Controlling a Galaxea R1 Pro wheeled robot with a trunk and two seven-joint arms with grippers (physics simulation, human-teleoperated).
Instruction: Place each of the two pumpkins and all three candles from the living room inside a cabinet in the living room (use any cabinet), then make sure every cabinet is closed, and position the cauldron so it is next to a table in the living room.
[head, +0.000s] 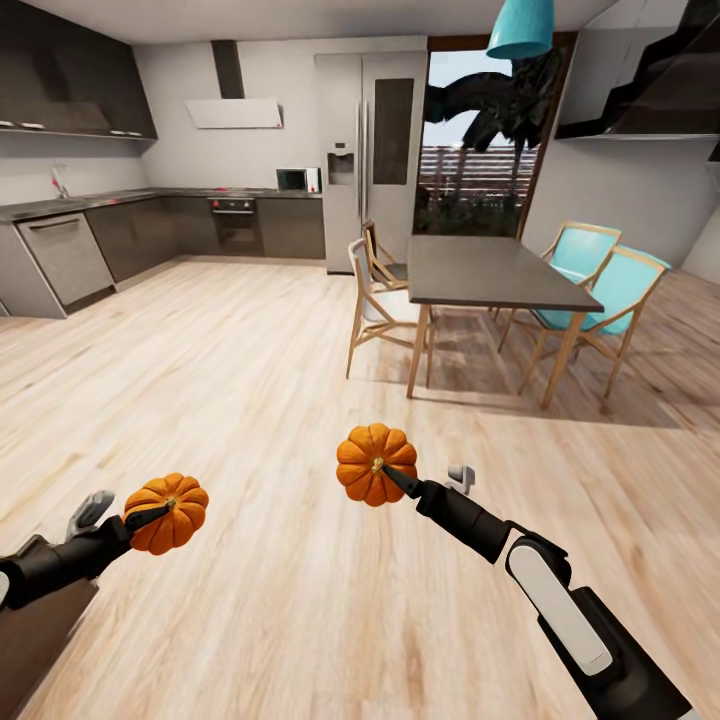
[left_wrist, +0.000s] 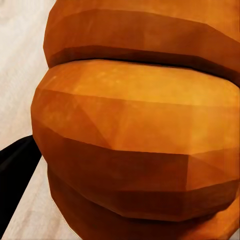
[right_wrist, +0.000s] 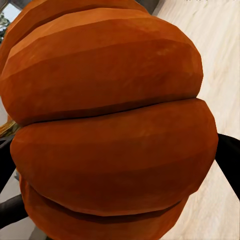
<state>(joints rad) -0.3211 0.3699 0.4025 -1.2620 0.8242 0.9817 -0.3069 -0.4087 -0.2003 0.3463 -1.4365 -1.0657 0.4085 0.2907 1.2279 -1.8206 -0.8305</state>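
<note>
The left gripper (head: 150, 515), at the lower left of the head view, is clamped on one pumpkin (head: 168, 513), whose orange ribs crowd the left wrist view (left_wrist: 135, 125). The right gripper (head: 395, 478), low and just right of centre, is clamped on the other pumpkin (head: 374, 463) (right_wrist: 110, 130). Both hang above the pale wooden floor (head: 250, 380), with a grey dining table (head: 490, 270) and turquoise chairs (head: 610, 285) at right and a kitchen counter (head: 90, 205) at upper left.

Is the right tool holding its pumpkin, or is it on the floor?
Held: the right tool grips the pumpkin above the wooden floor.
</note>
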